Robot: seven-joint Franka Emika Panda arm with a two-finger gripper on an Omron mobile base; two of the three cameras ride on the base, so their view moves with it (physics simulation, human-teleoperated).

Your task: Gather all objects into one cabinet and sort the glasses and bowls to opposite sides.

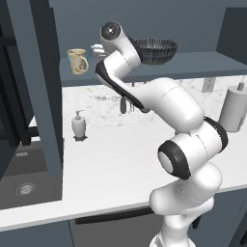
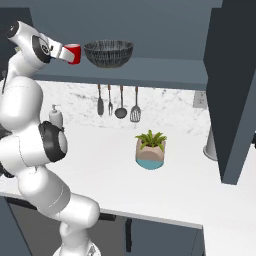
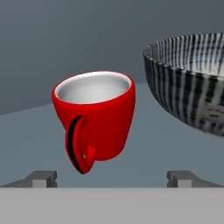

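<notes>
Right in front of the end effector (image 3: 112,179) sits the red cup (image 3: 97,116), just past the two fingertips (image 3: 41,177), which stand wide apart with nothing between them, so it's open and holding nothing as far as I can tell. Funny thing, the cup does show a small handle facing the camera, and it looks tilted, though that may just be the hand's roll; whether it rests on the shelf (image 2: 150,67) is hard to say. Just beside it to the right is the big dark striped bowl (image 3: 192,83), near but not touching. Further off to the other side, at the far end of that same shelf, stands the beige mug (image 1: 77,61). So my read: three of the things are up in the cabinet (image 2: 232,90) already, bowl on one side, cups toward the other. I can't pick out the small blue bowl, so that's probably what's left. The arm covers part of the shelf, so something may hide there.
</notes>
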